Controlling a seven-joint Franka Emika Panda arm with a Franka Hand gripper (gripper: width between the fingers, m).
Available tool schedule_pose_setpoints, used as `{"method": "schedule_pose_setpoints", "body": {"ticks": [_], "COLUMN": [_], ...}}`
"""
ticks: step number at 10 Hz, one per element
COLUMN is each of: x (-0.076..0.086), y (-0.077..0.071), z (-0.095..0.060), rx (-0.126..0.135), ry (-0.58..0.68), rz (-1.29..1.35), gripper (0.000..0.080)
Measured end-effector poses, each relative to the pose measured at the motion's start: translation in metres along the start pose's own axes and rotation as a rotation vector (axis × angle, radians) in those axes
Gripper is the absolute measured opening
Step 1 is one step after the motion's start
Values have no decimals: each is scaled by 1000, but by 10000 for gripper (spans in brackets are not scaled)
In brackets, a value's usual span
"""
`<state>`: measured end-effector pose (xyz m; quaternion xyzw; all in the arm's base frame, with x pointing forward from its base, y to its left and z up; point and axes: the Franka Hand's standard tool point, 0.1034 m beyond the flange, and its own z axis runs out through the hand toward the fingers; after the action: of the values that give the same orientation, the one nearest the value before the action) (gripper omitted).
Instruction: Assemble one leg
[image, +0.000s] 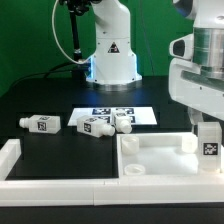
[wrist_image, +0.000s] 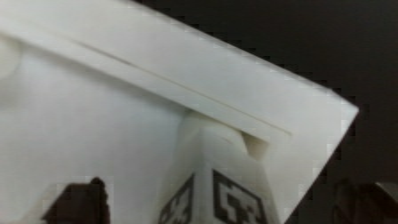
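One leg (image: 209, 148), a small white block with a black-and-white tag, stands upright at the corner of the large white rimmed panel (image: 150, 160) on the exterior view's right. My gripper (image: 207, 138) is directly over it, fingers down either side. In the wrist view the leg (wrist_image: 222, 185) sits between my dark fingers (wrist_image: 80, 200), with a gap showing on both sides, so the gripper (wrist_image: 217, 205) is open around it. Three more legs lie on the table: one at the left (image: 40, 123) and two side by side (image: 95, 126) (image: 122, 122).
The marker board (image: 140, 113) lies flat behind the two middle legs. The arm's white base (image: 110, 50) stands at the back. A white rimmed border (image: 12, 160) runs along the front left. The panel's raised rim (wrist_image: 196, 70) crosses the wrist view.
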<state>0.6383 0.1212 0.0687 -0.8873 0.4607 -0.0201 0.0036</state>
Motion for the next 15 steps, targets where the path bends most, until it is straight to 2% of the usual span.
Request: {"method": "schedule_pose_setpoints", "body": {"ticks": [4,5,6,7,8,9,10,14,15], "x": [4,7,9,8,8,8,9,11,14], "y": [0,-4,-4,-4,-4,-4,-3,0,2], "z": [0,-2,-1,-1,-1,-1,-1,1,1], "rx": [0,22,29,29,28,29,28,24,32], "ry": [10,25,33,32,33,32,30,23,6], "rz": [-269,-411,-390,-345,-348,-310,-243,125,243], "gripper": [649,649,649,522,522,384,286,286,286]}}
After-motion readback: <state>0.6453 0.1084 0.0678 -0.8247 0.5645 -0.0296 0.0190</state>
